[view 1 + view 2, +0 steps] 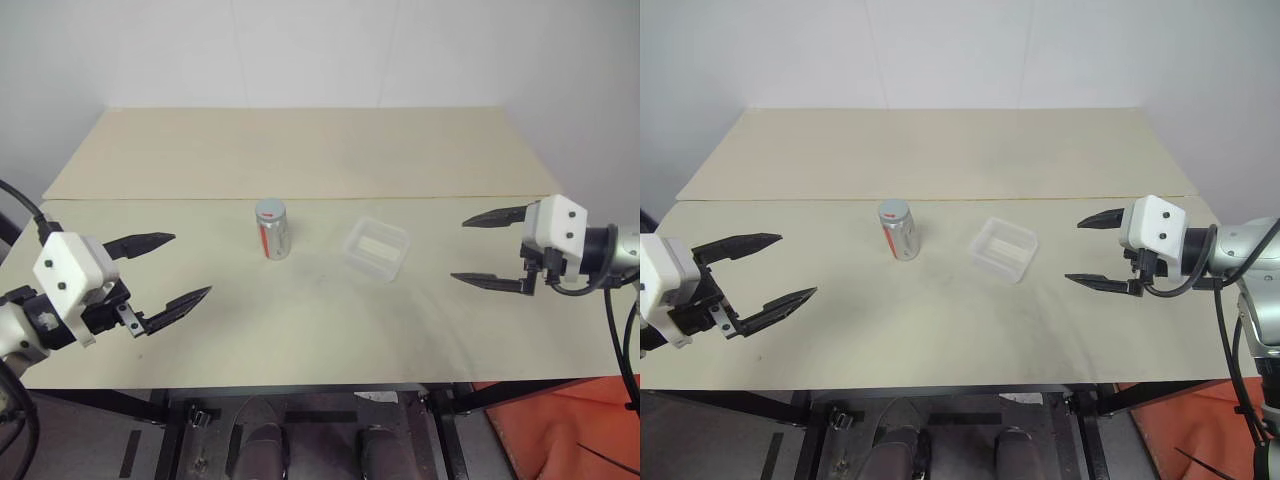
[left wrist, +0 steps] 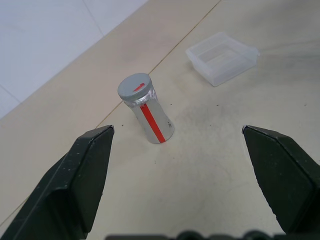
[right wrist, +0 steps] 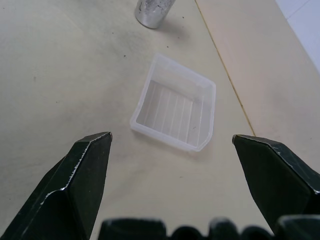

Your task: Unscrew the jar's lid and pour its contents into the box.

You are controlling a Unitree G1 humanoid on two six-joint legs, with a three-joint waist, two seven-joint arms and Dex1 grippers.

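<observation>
Jaws gape wide on both grippers, left gripper point(image 1: 170, 270) and right gripper point(image 1: 487, 250), holding nothing, aimed inward above the table point(image 1: 300, 150). Between them stands the jar point(image 1: 272, 231), lid point(image 1: 271, 211) on, box point(image 1: 377, 249) just right.

Each arm ends in a white boxy wrist housing with small dark screw dots. The left pincer point(image 1: 170, 268) and right pincer point(image 1: 487, 250) have tapering black fingers. Black cables loop from both forearms, perhaps into grey sleeves.
</observation>
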